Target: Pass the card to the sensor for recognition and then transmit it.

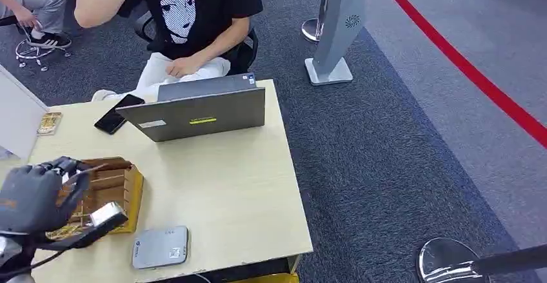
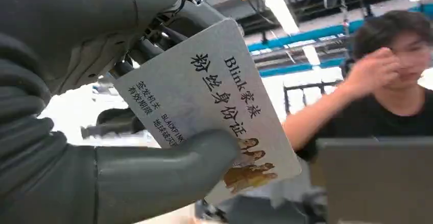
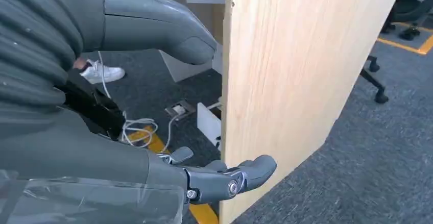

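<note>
Above the slatted wooden box (image 1: 116,183), left hand (image 1: 35,196) pinching glossy rectangular card (image 2: 214,101), right hand (image 3: 168,106) spread, empty

Right hand (image 3: 168,106) fills the near side: ribbed grey cover, thick thumb (image 3: 168,35) on one side, darker fingers (image 3: 240,175) on the other, spread apart, nothing held. Light wood panel (image 3: 296,71) just beyond; fingertips and thumb tip sit right by its edge, contact unclear. Behind the hand: dark grey carpet (image 3: 378,152), white cable (image 3: 135,129) looped near a floor socket (image 3: 179,109), yellow floor tape (image 3: 204,214), a white sneaker (image 3: 102,72). Chair caster base (image 3: 375,83) further off.
</note>
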